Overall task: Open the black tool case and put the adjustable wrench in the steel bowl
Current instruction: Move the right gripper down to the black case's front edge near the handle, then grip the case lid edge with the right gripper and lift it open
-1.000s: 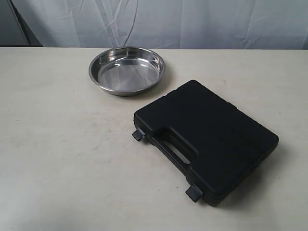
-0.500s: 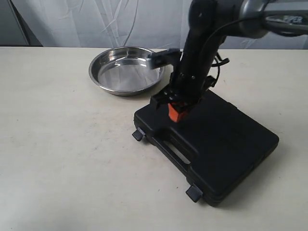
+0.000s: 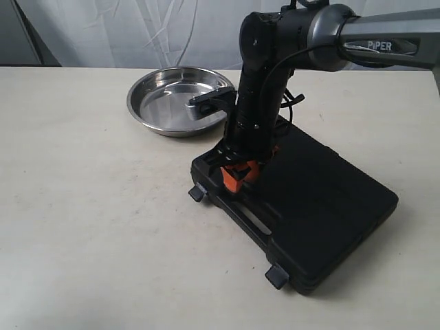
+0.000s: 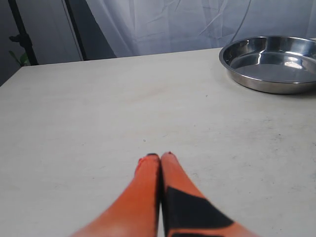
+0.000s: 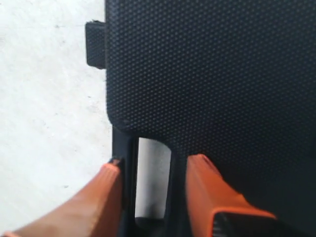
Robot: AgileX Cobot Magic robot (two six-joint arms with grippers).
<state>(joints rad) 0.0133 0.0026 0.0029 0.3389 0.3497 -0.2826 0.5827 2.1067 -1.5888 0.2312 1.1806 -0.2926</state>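
"Where's the adjustable wrench? I can't spot it."

"Nor can I. The black tool case lies shut and flat on the bench, so I'd guess it's inside. The steel bowl sits empty near one corner of the case, not touching it."

"So the lid comes first. How should that go?"

"The right pincer is partly open, its fingers astride the carrying handle, one outside the bar and one over the lid. I'd mind the two latches first. They jut from the front edge, but I can't tell whether they're undone. Then catch only the lid's half, not the whole handle, and lift slowly, or the case may rise with it or skid."

"And the arm?"

"The right arm reaches in high from the right, then bends so its last stretch stands nearly upright, leaning a touch. The pincer points down at the front edge, nearer the bowl-side latch."

"The other one?"

"The left pincer is clenched on nothing, low over the bench, with the bowl ahead of it."
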